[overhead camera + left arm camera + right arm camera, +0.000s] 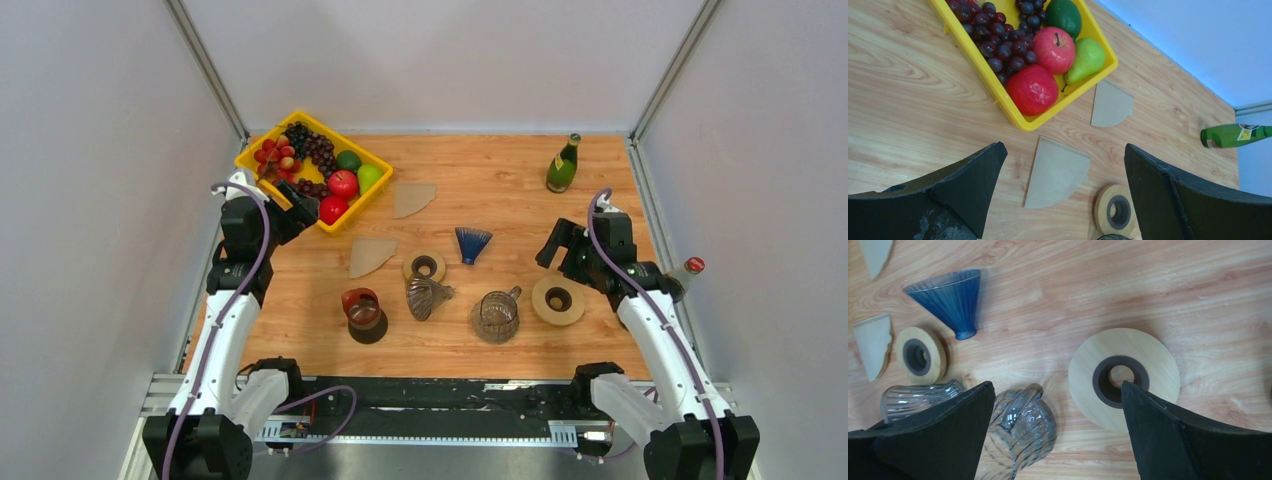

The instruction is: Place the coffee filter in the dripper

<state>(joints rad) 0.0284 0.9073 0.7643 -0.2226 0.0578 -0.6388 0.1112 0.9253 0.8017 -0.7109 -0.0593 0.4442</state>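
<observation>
Hovering above the tabletop (500,170), both claws gape, holding nothing
Yellow fruit tray (980,70) at back left; left claw (1062,150) spread wide facing the nearer coffee filter (1055,172), flat beside a wooden ring (1115,212); right claw (1057,386) spread wide near the blue dripper (950,300)

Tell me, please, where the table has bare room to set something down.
The widest bare wood lies at the far edge, between the far coffee filter and the green bottle. A smaller patch lies left of the brown dripper, toward the near edge. The middle is crowded, from that dripper to the large wooden ring.
</observation>
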